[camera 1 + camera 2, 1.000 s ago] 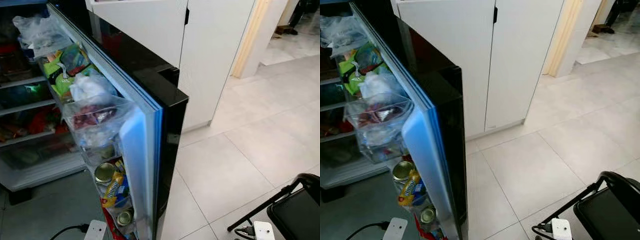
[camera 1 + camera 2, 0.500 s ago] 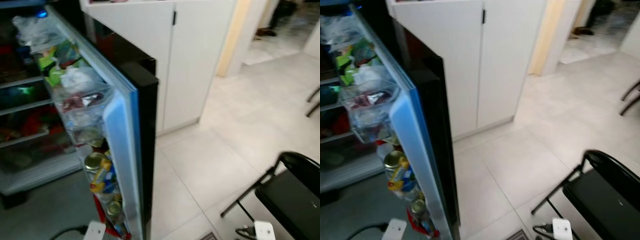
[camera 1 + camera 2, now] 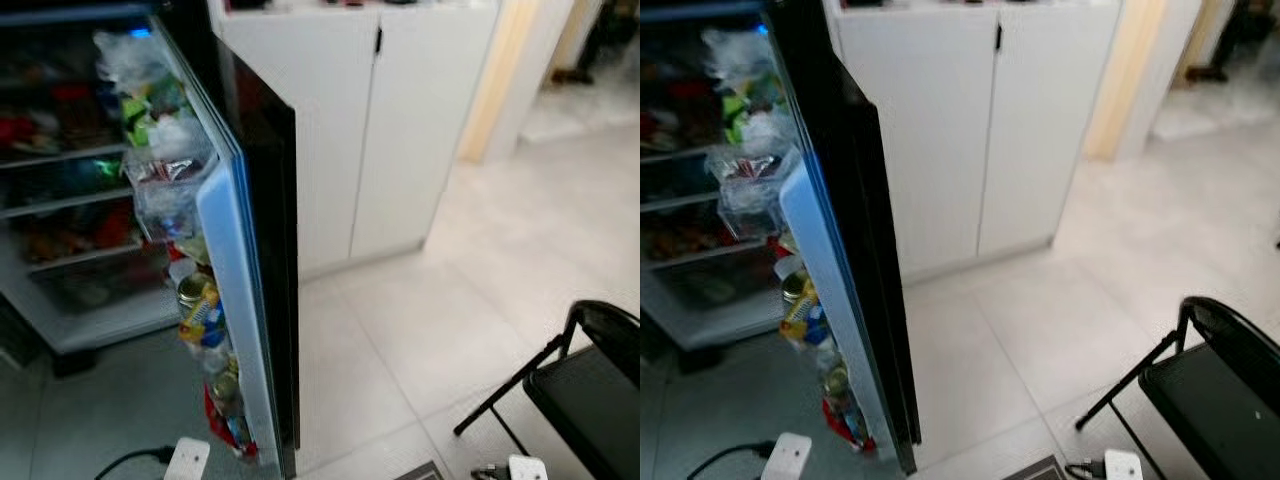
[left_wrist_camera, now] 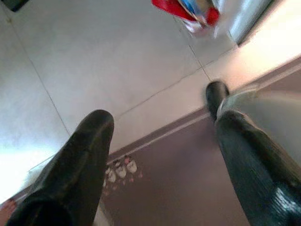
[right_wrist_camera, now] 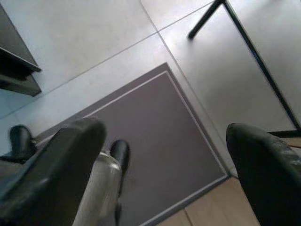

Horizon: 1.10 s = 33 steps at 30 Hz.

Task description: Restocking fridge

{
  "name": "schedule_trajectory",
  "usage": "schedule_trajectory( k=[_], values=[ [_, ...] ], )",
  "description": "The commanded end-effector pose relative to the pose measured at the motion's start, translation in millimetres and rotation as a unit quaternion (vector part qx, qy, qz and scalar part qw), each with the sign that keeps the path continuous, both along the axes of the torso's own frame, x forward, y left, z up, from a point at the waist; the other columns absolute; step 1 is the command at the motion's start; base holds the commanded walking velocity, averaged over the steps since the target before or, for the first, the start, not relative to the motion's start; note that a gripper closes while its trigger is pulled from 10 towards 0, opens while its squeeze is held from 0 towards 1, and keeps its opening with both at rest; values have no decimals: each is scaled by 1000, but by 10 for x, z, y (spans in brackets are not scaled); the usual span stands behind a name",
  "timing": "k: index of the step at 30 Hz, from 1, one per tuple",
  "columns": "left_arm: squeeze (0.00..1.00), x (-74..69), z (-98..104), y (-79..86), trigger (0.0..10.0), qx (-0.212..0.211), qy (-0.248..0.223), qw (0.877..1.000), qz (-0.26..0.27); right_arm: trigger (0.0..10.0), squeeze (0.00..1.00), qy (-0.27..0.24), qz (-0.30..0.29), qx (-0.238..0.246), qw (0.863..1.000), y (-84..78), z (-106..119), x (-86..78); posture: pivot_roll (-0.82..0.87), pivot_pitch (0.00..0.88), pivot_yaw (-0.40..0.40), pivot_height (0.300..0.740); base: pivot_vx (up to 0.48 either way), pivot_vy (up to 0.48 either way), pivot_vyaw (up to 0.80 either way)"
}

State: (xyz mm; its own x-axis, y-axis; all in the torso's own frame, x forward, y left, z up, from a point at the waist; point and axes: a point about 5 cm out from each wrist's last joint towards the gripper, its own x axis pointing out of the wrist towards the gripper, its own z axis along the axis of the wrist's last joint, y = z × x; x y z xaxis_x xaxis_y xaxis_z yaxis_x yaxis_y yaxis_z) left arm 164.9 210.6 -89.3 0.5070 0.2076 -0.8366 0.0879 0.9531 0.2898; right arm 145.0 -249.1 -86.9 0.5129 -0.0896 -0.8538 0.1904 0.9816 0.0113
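Both pincers, left [image 4: 160, 141] and right [image 5: 164, 155], hang spread above a mat [image 5: 155, 141].

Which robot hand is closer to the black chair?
Right. The right gripper hangs open above the mat, the black chair just ahead. The left gripper hangs open by the fridge door, on the far side.

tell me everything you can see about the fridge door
The fridge door stands wide open, swung out toward the white cabinet. Its outer face looks glossy black, its inner edge pale blue-white. Clear plastic door bins hold bags, packets and jars, and a red packet sits near the bottom. No hand touches it.
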Motion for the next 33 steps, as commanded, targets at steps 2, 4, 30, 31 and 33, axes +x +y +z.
schedule_trajectory(
  k=[2,4,30,31,33],
  values=[
    [0,53,27,4,10000,-21,-17,1000,-3,10000,0,-3,3,1,1000,11,4,18,-1,0,-47,740,0,0,0],
    [0,63,32,-8,10000,-31,-23,999,-3,10000,0,-3,3,1,1000,11,5,20,1,0,-48,740,0,0,0],
    [0,220,106,-136,10000,-17,2,965,-263,10000,0,0,12,9,1000,58,-4,32,13,0,-48,740,0,0,0],
    [0,219,107,-131,10000,-17,-1,967,-255,10000,0,0,12,9,1000,58,-4,32,13,0,-48,740,0,0,0],
    [0,222,109,-123,10000,-10,-4,967,-253,10000,0,0,13,9,1000,57,-4,30,11,0,-48,740,0,0,0]
  ],
)
